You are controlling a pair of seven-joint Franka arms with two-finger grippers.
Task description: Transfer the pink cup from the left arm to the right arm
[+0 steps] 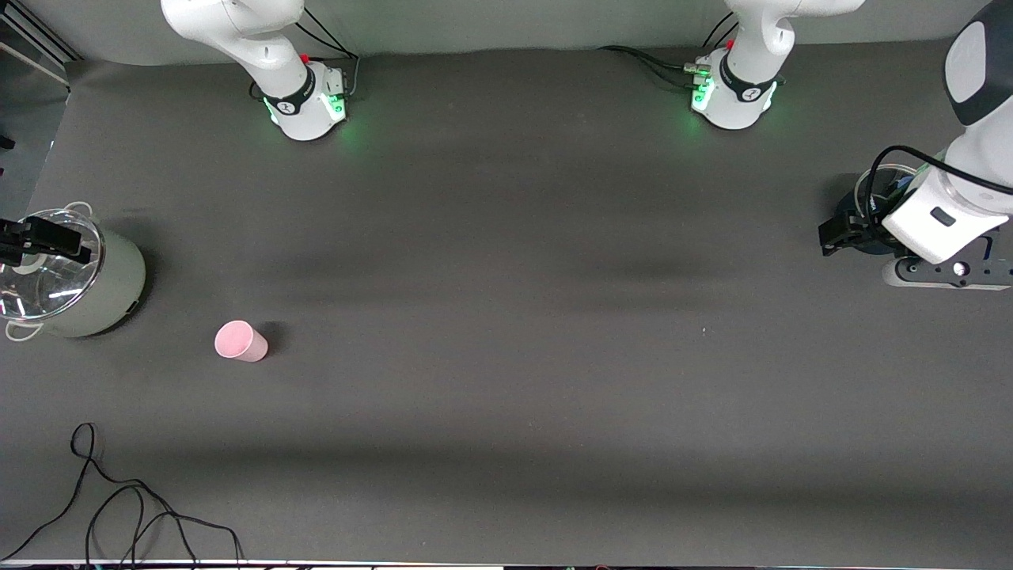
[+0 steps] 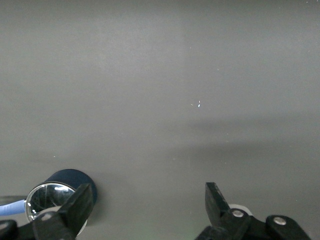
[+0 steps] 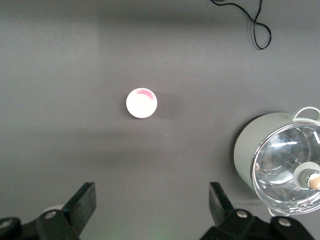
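Note:
The pink cup (image 1: 240,341) stands on the dark table toward the right arm's end, nearer the front camera than the pale green pot (image 1: 103,277). It shows in the right wrist view (image 3: 141,103) from above, apart from the open fingers. My right gripper (image 1: 47,241) hangs open and empty over the pale green pot; the wrist view shows it too (image 3: 152,205). My left gripper (image 1: 835,236) is open and empty over a dark blue glass-lidded pot (image 1: 859,202) at the left arm's end. The left wrist view shows the gripper (image 2: 147,205) and that pot (image 2: 60,192).
The pale green pot has a glass lid (image 3: 287,170). A black cable (image 1: 119,507) lies looped near the table's front edge at the right arm's end; it also shows in the right wrist view (image 3: 257,25). The two arm bases (image 1: 305,103) (image 1: 732,95) stand along the back.

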